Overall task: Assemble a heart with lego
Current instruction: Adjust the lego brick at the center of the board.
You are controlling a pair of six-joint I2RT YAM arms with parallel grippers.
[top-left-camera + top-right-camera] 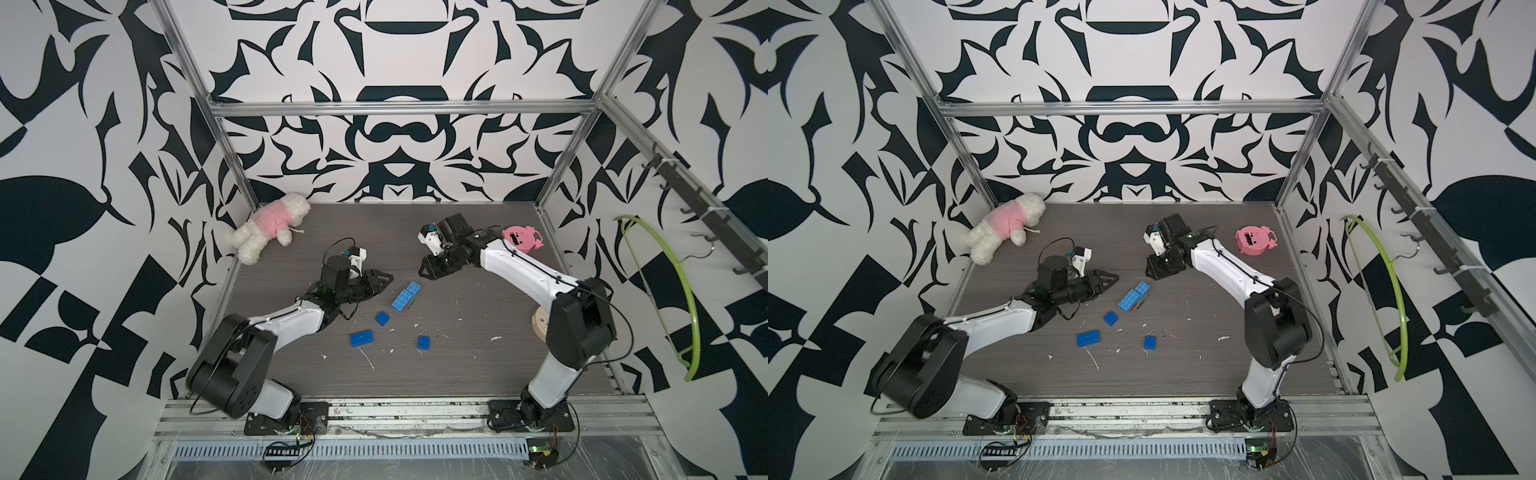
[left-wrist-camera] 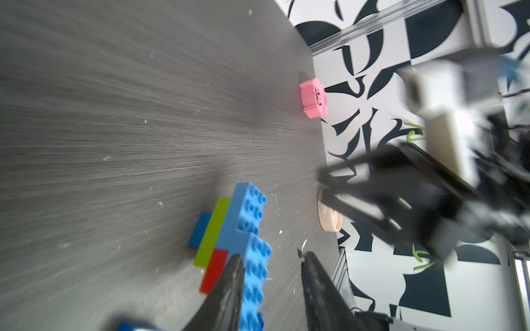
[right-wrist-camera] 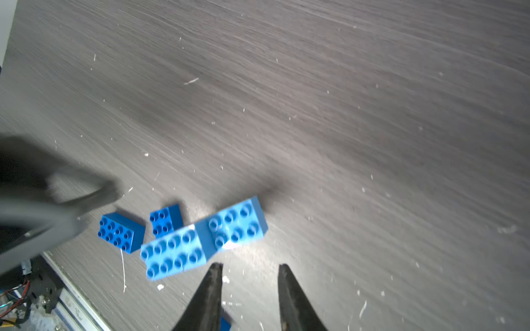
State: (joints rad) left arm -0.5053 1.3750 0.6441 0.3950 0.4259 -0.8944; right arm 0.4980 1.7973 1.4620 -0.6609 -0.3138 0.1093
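Note:
A joined cluster of lego bricks (image 1: 405, 296) (image 1: 1133, 297) stands mid-table, with light blue studded bricks on top. Lime green, red and a darker blue brick show below them in the left wrist view (image 2: 246, 223); the right wrist view shows only its blue top (image 3: 206, 243). Three loose blue bricks lie nearer the front: a small one (image 1: 382, 318), a long one (image 1: 361, 338) and another small one (image 1: 424, 342). My left gripper (image 1: 390, 277) (image 2: 272, 258) hangs open just left of the cluster. My right gripper (image 1: 422, 270) (image 3: 250, 266) hangs open just behind it. Neither holds anything.
A white plush bear in a pink shirt (image 1: 270, 226) lies at the back left corner. At the back right sits a pink round toy (image 1: 521, 239). A beige round object (image 1: 540, 324) is by the right arm. A green hanger (image 1: 685, 291) hangs on the right wall.

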